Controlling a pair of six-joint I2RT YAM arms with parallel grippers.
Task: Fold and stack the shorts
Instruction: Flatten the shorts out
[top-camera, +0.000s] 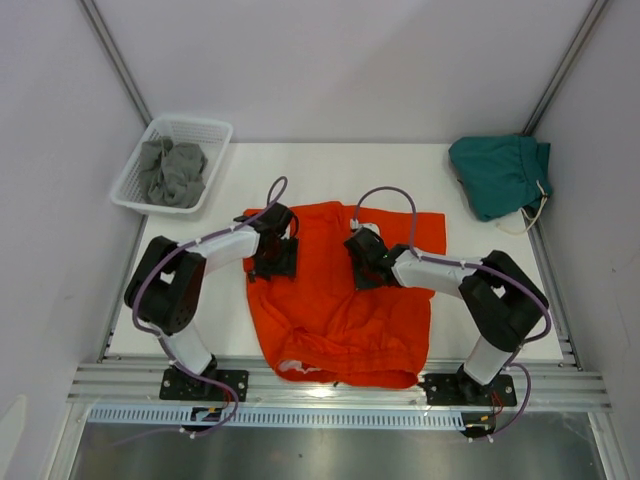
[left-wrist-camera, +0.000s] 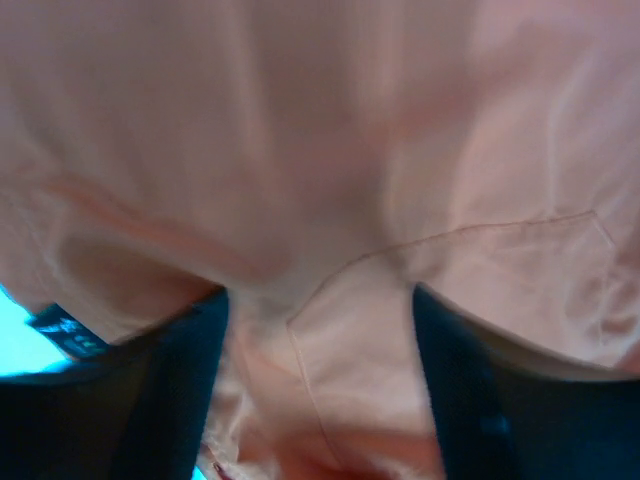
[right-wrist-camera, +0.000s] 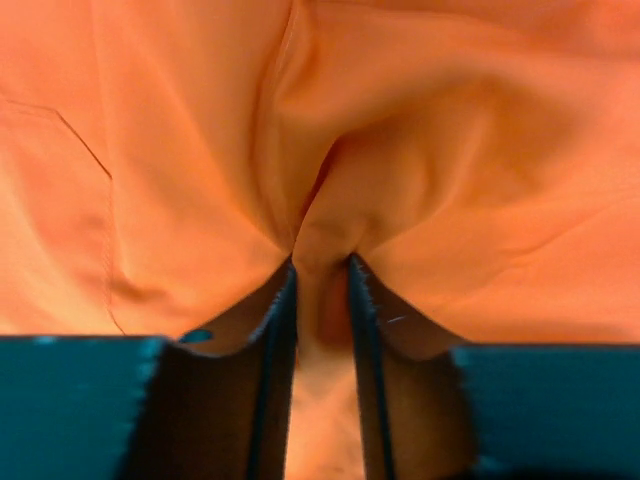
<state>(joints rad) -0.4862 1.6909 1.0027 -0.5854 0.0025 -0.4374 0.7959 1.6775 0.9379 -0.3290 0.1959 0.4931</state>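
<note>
On the white bench (top-camera: 330, 170), orange shorts (top-camera: 340, 300) are spread unfolded and clamped by the right pincer (right-wrist-camera: 320, 270); the left pincer (left-wrist-camera: 320, 300) is held apart; teal shorts (top-camera: 495, 175) are unstacked.

The shorts (top-camera: 335, 310) are lying in the middle of the table (top-camera: 300, 175), reaching its near edge, with the left gripper (top-camera: 274, 262) and right gripper (top-camera: 366, 268) on their far half. A second pair (top-camera: 497, 175) is sitting far right. A basket (top-camera: 190, 124) holding cloth (top-camera: 172, 172) is standing far left, seemingly overhanging the edge.
</note>
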